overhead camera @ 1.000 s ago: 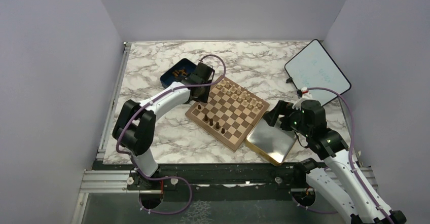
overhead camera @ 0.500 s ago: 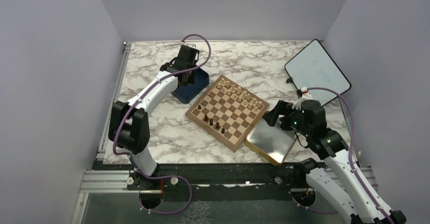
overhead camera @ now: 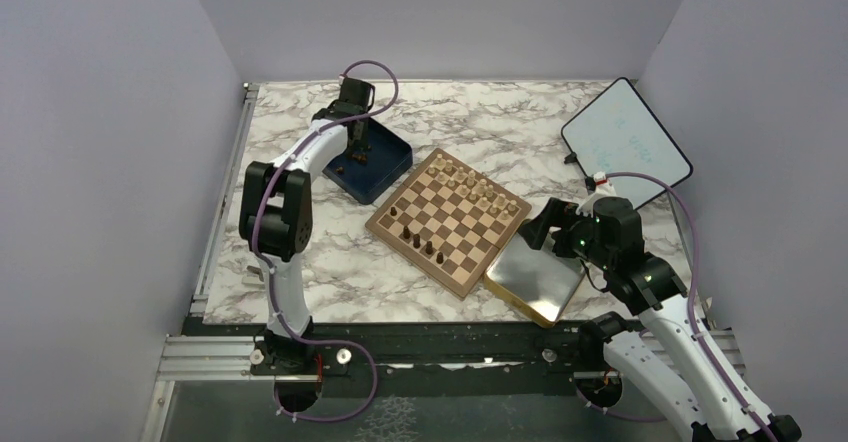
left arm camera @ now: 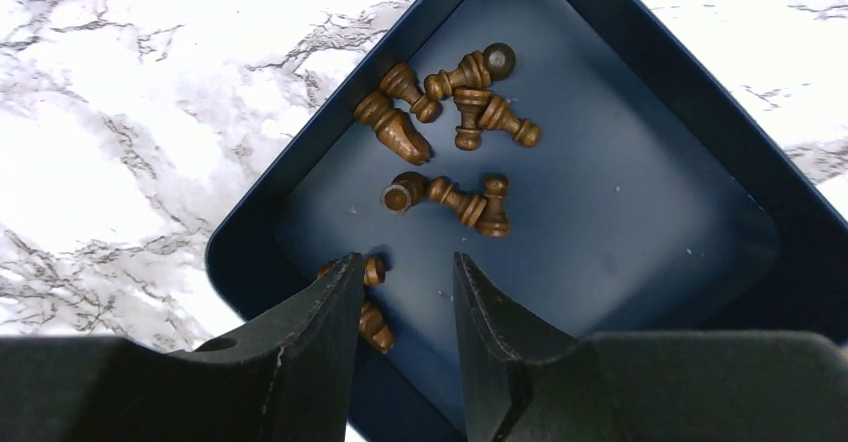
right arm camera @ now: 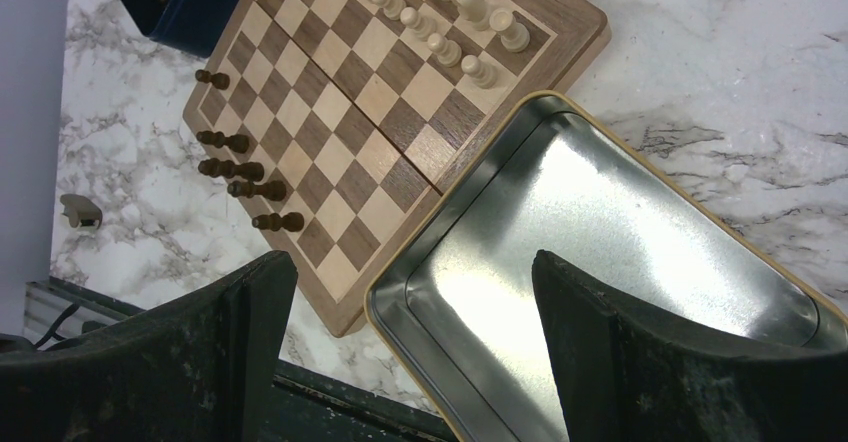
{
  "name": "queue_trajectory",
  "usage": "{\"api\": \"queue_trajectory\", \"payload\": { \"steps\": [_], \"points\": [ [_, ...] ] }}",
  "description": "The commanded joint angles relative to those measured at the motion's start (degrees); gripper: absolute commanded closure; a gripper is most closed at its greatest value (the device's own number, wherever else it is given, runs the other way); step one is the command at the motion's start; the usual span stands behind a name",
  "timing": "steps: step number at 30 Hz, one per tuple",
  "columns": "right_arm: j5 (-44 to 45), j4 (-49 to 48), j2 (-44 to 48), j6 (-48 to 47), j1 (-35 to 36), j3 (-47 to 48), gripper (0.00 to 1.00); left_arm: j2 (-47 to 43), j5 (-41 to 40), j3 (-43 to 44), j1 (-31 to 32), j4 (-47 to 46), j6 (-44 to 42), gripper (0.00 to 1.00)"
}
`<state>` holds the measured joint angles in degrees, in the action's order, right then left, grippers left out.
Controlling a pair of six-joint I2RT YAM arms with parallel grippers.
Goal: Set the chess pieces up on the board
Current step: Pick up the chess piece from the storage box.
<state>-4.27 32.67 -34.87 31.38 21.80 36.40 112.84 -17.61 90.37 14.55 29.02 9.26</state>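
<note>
Chess pieces (left arm camera: 403, 135) lie in the box (left arm camera: 640, 212) just past the parted, empty left pincer (left arm camera: 406, 259).

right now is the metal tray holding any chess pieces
No, the metal tray shows only bare shiny metal inside.

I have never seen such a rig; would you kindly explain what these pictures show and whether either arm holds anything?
These are two robot arms bolted at the near edge of a marbled table, each ending in a two-finger gripper. One picture looks down from above and behind; the other two come from cameras on the wrists. The left gripper hangs open and empty over a dark blue box holding loose dark brown chess pieces. The right gripper, wide open and empty, hangs above a gold-rimmed metal tray. Between them lies the chessboard, with pale pieces along one edge and five dark ones near the opposite edge.
</note>
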Motion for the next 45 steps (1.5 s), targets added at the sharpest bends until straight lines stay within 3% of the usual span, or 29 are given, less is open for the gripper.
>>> {"api": "queue_trajectory", "payload": {
  "steps": [1,45],
  "points": [
    [0.49,-0.34,0.03,-0.79,0.34,0.61,0.06,2.97,0.12,3.14,-1.04,-2.81,-0.83,0.6],
    [1.64,-0.32,-0.61,-0.52,0.26,0.53,0.06,9.92,3.64,3.86,-3.25,-4.95,-0.69,0.73]
  ]
}}
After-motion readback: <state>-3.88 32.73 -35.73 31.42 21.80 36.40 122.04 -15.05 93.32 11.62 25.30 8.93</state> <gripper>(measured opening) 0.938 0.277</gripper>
